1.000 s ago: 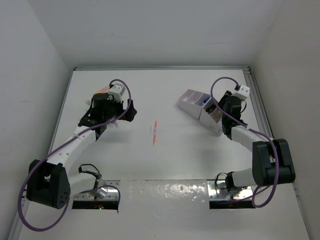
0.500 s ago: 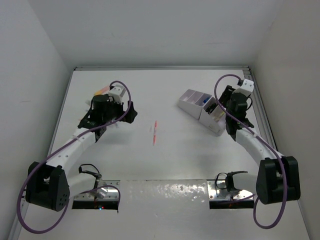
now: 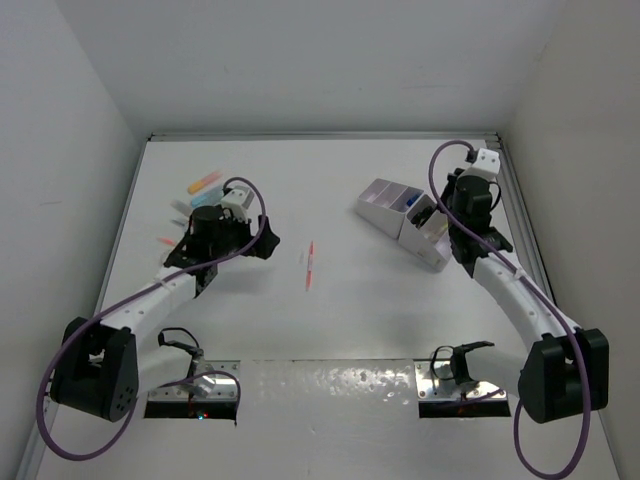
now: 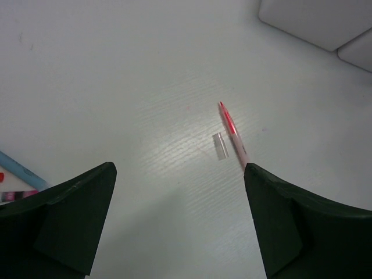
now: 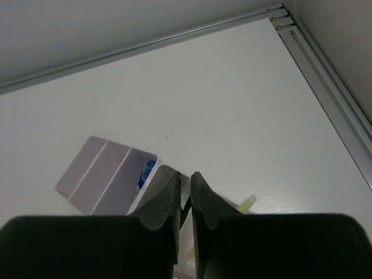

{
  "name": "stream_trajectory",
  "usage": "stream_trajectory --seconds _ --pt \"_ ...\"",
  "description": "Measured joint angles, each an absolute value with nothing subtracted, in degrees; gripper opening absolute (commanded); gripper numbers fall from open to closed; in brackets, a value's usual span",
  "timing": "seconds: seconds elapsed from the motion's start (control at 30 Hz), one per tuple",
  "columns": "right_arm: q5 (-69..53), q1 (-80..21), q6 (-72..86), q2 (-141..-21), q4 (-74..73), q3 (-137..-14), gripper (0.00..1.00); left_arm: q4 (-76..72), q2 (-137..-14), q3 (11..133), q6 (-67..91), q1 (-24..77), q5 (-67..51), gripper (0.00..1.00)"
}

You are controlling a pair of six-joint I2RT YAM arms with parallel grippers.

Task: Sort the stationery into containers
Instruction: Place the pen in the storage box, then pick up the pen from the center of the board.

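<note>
Lying in the middle of the white tabletop [image 3: 340, 320], the red pen [image 3: 311, 264] is well apart from the organiser [image 3: 395, 208] near the right edge. White walls stand all around. The left gripper [image 4: 179, 168] points at the pen, wide open. The right gripper [image 5: 185, 177] hovers over the organiser, nearly closed and empty.

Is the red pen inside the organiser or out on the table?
Out. The red pen lies flat on the table, apart from the organiser, a small clear piece beside it.
</note>
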State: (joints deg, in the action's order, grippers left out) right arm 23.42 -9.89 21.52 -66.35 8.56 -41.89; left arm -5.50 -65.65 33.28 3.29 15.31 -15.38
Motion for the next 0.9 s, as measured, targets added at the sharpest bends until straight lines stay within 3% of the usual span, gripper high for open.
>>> stream_trajectory --seconds 0.07,0.2,0.27,0.37,0.43,0.83,0.9 --pt "23.66 -9.91 22.85 -66.35 6.68 -43.55 0.11 -6.52 -65.65 31.55 4.43 14.96 -15.75 0.79" --pt "24.97 -10.52 24.67 -66.35 3.36 -46.09 0.1 -8.78 -65.65 28.88 6.92 13.87 -18.39 0.5" --pt "25.76 -11.2 25.21 -66.35 1.85 -47.03 0.09 -9.78 -65.65 28.14 8.34 13.32 -19.86 0.41" --pt "27.07 -12.36 25.47 -66.35 -0.6 -48.12 0.1 -11.53 -65.65 27.05 9.58 12.82 -21.8 0.13" --pt "27.92 -13.19 25.43 -66.32 -1.76 -48.34 0.11 -11.75 -65.65 26.85 9.91 12.8 -23.42 0.06" --pt "30.76 -15.18 23.16 -63.61 -4.25 -45.95 0.15 -5.8 -73.03 32.56 6.94 16.25 -26.09 0.06" --pt "30.76 -15.2 22.46 -63.05 -4.1 -44.95 0.17 -2.98 -76.44 36.64 5.26 18.92 -26.04 0.11"
